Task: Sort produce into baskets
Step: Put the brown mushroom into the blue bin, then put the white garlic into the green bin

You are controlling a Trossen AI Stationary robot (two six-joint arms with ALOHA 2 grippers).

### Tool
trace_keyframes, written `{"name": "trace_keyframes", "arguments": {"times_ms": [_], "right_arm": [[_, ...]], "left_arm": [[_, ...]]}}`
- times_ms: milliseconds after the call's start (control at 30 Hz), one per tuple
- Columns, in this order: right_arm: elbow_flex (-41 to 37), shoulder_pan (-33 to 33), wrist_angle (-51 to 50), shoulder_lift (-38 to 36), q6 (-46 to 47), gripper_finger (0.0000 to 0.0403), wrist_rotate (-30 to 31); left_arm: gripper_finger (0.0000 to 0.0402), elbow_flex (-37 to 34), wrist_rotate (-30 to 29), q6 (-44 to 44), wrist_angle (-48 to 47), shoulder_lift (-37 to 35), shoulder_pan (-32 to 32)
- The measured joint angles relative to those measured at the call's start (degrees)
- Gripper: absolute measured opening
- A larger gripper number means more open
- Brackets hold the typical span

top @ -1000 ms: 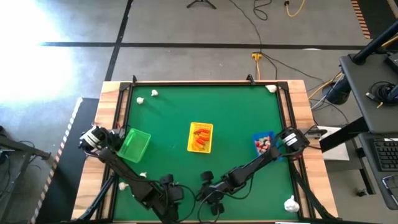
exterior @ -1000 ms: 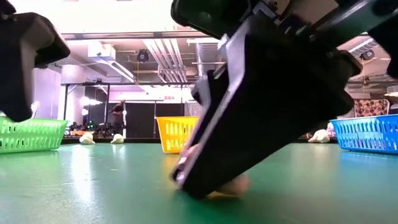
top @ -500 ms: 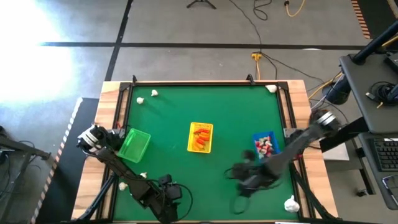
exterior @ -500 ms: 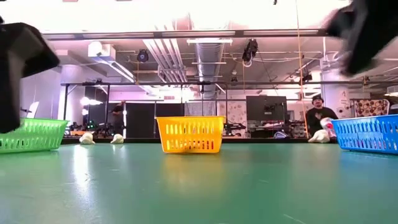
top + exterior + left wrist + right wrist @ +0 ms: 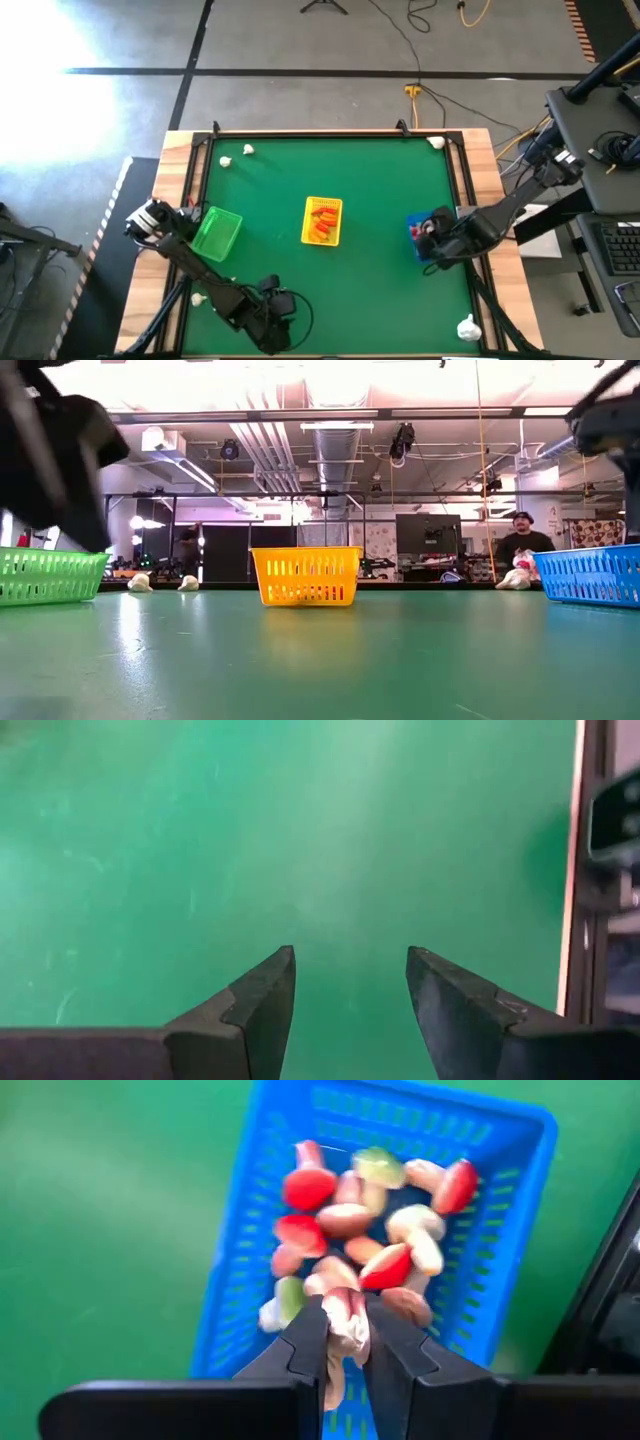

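Right gripper (image 5: 345, 1342) has moved from middle of table's near side to above blue basket (image 5: 500, 1250), pinching a red-and-white piece (image 5: 345, 1320); left gripper (image 5: 350, 985) spread, at table's seven o'clock over green felt (image 5: 250, 840).

In the high view the right arm covers most of the blue basket (image 5: 416, 232), hiding its contents. The piece (image 5: 343, 1320) pinched between the right gripper (image 5: 345, 1342) fingers is blurred, its lower end hidden. The white pieces (image 5: 247, 150) at the table's far edge are too small to identify
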Motion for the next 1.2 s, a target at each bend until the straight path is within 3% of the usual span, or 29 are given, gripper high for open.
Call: {"name": "trace_keyframes", "arguments": {"times_ms": [133,500,633,833,1000,1200], "right_arm": [[-4.9,-2.7,4.9,-3.1,-0.1,0.0040,-0.6],[-6.7,-12.8,6.9,-0.8,-5.1,0.0053,-4.3],[-6.7,-15.2,6.8,0.0,-7.1,0.0084,-4.6],[-5.7,-16.0,6.5,-0.1,-12.8,0.0148,-4.7],[-2.2,-16.0,6.6,0.0,-20.1,0.0193,-3.9],[4.9,-15.9,7.3,0.1,-24.6,0.0221,-0.4]], "left_arm": [[0.0176,0.5,0.9,-1.3,0.2,0.0,0.9],[0.0175,0.0,5.8,-7.7,-0.6,-0.1,2.5],[0.0165,0.0,7.4,-10.1,-4.9,-1.1,2.5],[0.0140,0.0,11.5,-10.5,-19.3,-4.7,2.5],[0.0126,0.0,16.0,-6.9,-28.7,-8.4,2.7],[0.0137,-0.3,23.7,-0.1,-32.4,-8.9,4.3]]}}
